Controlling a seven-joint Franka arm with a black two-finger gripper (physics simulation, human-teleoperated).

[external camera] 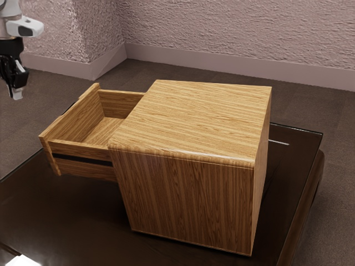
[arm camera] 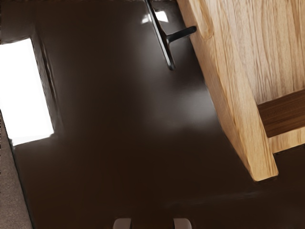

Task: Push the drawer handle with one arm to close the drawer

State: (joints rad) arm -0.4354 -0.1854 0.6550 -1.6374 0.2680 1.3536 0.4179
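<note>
The black gripper (external camera: 17,95) hangs at the exterior view's upper left, out in front of the pulled-out wooden drawer (external camera: 77,152) and apart from it. Its two fingertips stand apart at the wrist view's lower edge, so the gripper (arm camera: 152,223) is open with nothing between them. A black bar handle (arm camera: 164,44) sticks out from the drawer front (arm camera: 224,102) on a short post. From the side, a sliver of the handle (external camera: 69,108) shows behind the drawer front; the rest is hidden. The drawer's inside is bare where visible.
The wooden cabinet (external camera: 188,119) stands on a dark glossy table (external camera: 72,221), its body beyond the drawer from the gripper. White light patches (arm camera: 26,93) reflect off the tabletop. A pinkish wall (external camera: 238,33) rises behind.
</note>
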